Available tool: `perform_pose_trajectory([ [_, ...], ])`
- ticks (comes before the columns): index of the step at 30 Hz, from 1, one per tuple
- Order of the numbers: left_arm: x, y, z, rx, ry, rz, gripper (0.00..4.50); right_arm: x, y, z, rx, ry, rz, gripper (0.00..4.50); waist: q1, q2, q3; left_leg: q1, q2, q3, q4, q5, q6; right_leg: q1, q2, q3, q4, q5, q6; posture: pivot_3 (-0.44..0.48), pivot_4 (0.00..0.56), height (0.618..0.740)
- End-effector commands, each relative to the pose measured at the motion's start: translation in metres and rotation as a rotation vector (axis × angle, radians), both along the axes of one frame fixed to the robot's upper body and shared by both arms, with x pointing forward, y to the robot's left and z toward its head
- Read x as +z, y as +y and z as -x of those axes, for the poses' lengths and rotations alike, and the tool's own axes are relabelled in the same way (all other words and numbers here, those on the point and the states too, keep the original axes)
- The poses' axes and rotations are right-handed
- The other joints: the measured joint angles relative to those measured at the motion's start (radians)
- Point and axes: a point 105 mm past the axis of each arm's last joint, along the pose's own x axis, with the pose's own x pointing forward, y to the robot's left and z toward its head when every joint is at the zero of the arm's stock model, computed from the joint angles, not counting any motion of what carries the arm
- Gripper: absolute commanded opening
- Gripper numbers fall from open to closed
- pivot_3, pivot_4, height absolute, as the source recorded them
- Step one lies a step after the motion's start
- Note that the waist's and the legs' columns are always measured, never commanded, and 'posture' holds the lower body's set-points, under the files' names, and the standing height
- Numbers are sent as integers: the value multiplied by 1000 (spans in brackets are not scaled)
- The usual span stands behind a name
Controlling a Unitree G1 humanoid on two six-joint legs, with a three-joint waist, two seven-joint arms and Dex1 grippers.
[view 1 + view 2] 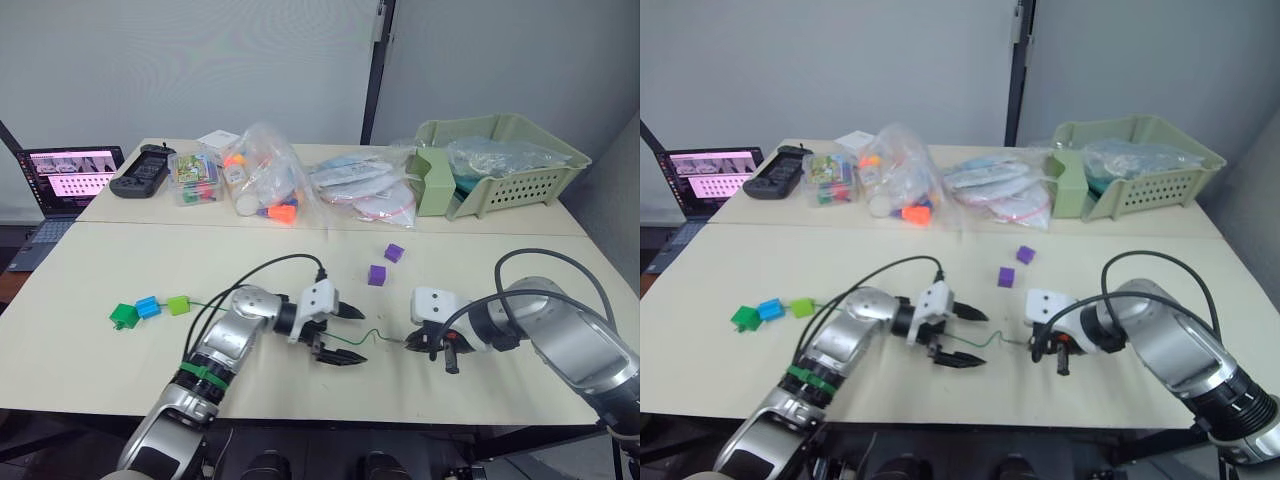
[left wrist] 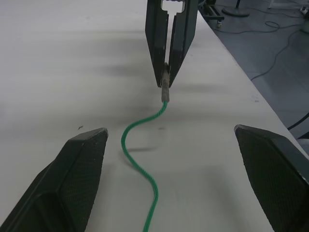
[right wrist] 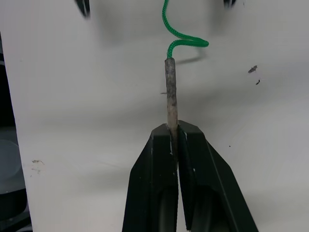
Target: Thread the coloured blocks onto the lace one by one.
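Left eye view. Centre foreground: the left gripper (image 1: 338, 334), fingers spread and empty, faces the right gripper (image 1: 412, 343), which is clenched on the tip of the thin dark-green cord lace (image 1: 362, 343). At left-centre the dark green plastic cube (image 1: 123, 316), blue plastic cube (image 1: 148, 307) and lime green plastic cube (image 1: 179, 305) sit in a row with the lace running from them; two purple plastic cubes (image 1: 377, 275) (image 1: 394, 253) lie loose just above the grippers on the cream table (image 1: 480, 260).

Left wrist view. Upper centre: the right gripper's closed fingers (image 2: 170, 43) pinch the stiff pale tan tip (image 2: 165, 87); the cord snakes down between the open fingers (image 2: 72, 174).

Right wrist view. The tip (image 3: 171, 94) projects from the closed fingers (image 3: 166, 183).

Risk: the pinch is at the tip's very end, so pressing a cube on could tilt or dislodge it.
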Motion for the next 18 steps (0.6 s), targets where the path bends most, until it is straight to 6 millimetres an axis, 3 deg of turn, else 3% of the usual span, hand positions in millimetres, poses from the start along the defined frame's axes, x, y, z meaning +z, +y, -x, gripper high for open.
perform_pose_trajectory([
  [1,1,-9,2,-9,-28,19,4430,6,7,3,23,-10,-18,0,0,0,0,0,0,0,0,0,0,0,0,0,0,0,0,0,150,734],
  [4,0,-16,3,-10,-18,35,4430,5,9,4,25,-6,-17,0,0,0,0,0,0,0,0,0,0,0,0,0,0,0,0,0,150,734],
  [6,1,-19,2,-6,-19,41,3770,4,9,5,24,-4,-17,0,0,0,0,0,0,0,0,0,0,0,0,0,0,0,0,0,150,734],
  [7,1,-20,3,-10,-20,40,3673,4,10,4,23,-3,-18,0,0,0,0,0,0,0,0,0,0,0,0,0,0,0,0,0,150,734],
  [9,0,-22,4,-20,-24,38,2828,4,10,4,23,-2,-18,0,0,0,0,0,0,-1,0,0,0,0,0,0,0,0,0,0,150,734],
  [18,2,-35,10,-44,-24,56,2733,3,9,4,20,-1,-18,0,2,0,0,0,0,-1,0,0,0,0,0,0,-1,0,0,0,150,734],
])
